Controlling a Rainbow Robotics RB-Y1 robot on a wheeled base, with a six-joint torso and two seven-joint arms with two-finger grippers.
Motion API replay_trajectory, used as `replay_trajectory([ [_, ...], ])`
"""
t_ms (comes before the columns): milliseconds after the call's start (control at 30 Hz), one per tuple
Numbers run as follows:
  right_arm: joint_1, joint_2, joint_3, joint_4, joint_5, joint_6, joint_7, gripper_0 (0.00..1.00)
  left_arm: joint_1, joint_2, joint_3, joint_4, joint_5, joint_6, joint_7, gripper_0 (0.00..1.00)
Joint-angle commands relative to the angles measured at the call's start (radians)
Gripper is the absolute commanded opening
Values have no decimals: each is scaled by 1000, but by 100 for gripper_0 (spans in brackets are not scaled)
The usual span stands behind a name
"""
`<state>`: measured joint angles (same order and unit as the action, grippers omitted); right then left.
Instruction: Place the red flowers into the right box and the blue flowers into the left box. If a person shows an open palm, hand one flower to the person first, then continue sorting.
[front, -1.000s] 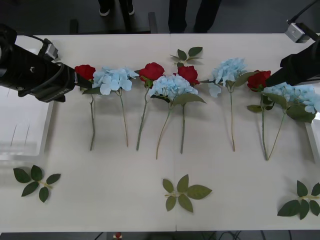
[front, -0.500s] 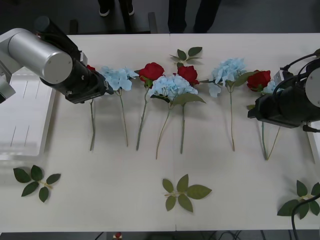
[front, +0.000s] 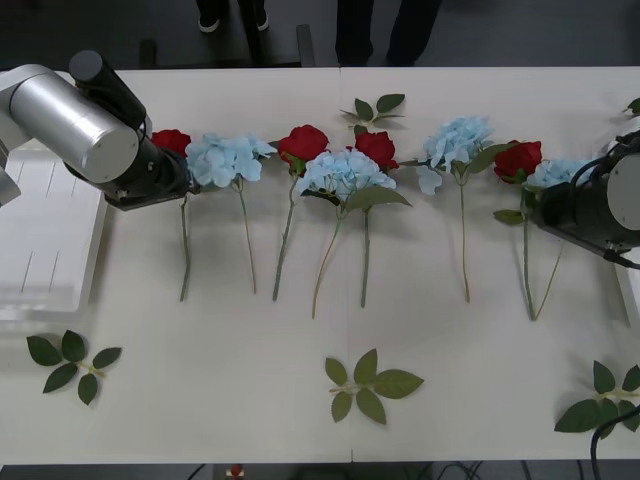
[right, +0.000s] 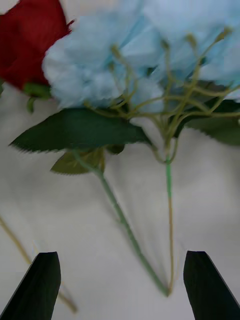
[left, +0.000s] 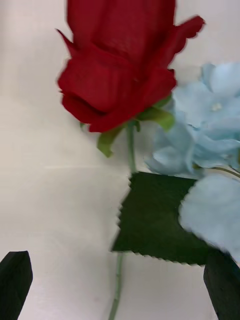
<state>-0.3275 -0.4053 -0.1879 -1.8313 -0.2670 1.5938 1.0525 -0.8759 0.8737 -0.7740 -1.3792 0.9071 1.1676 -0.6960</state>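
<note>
My left gripper (left: 120, 285) hangs with fingers spread wide over the leftmost of the red flowers (front: 170, 142), at the upper left of the table (front: 250, 400). My right gripper (right: 122, 285), only partly open, hovers over the blue flowers (right: 150, 65) at the far right edge.

A broad white surface (front: 250, 400) spans the front view, a thin seam running down its middle. Beyond its far edge lies dark floor (front: 500, 35), where a dark chair back (front: 225, 50) stands. Light is even and soft.
</note>
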Motion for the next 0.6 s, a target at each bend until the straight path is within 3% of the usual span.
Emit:
replay_trajectory([
  [33, -13, -60, -19, 78, 98, -55, -17, 72, -28, 27, -18, 37, -31, -34, 6, 100],
  [233, -25, -75, -42, 178, 130, -144, -34, 71, -28, -9, -100, 141, -62, -157, 18, 100],
  [600, -110, -83, -42, 400, 100, -353, -55, 71, -28, -88, -113, 213, -48, -163, 26, 100],
])
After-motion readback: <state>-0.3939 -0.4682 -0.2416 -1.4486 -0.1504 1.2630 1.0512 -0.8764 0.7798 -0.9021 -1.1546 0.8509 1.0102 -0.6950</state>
